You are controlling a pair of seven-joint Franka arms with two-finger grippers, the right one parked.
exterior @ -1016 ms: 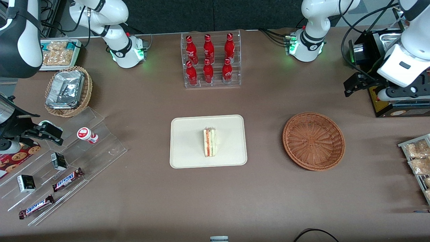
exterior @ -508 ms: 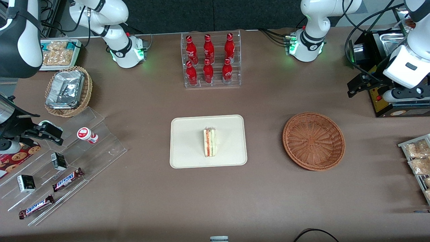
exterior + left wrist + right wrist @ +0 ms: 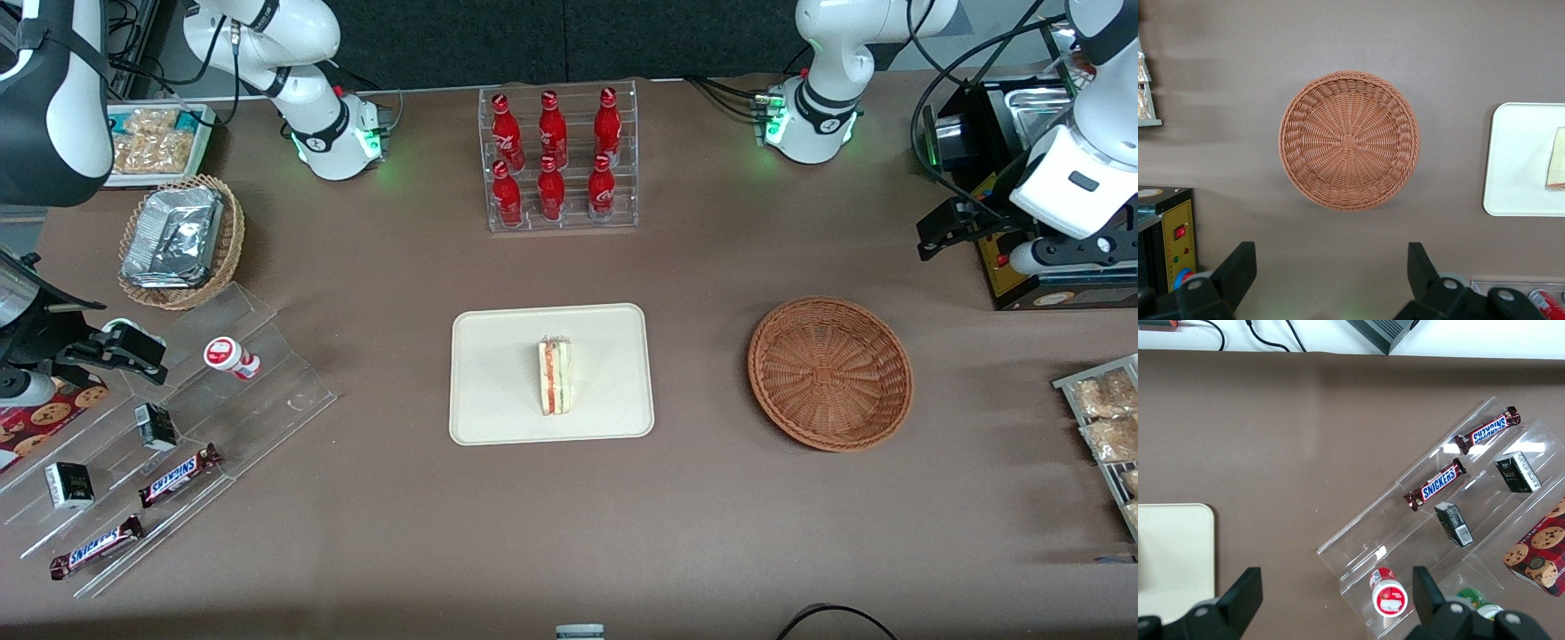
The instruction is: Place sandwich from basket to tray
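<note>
Spread wide and empty, the gripper was holding still, high above the bare basket, suggesting the task was finished, since the sandwich, pale bread with red-orange and green layers, lay on the tray, well apart from the fingers.

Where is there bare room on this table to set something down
Bare cloth lies between the tray and the basket, whose bowl is bare; the sandwich sits mid-tray. The acrylic steps are crowded. The open hand hovers beside the black box.
</note>
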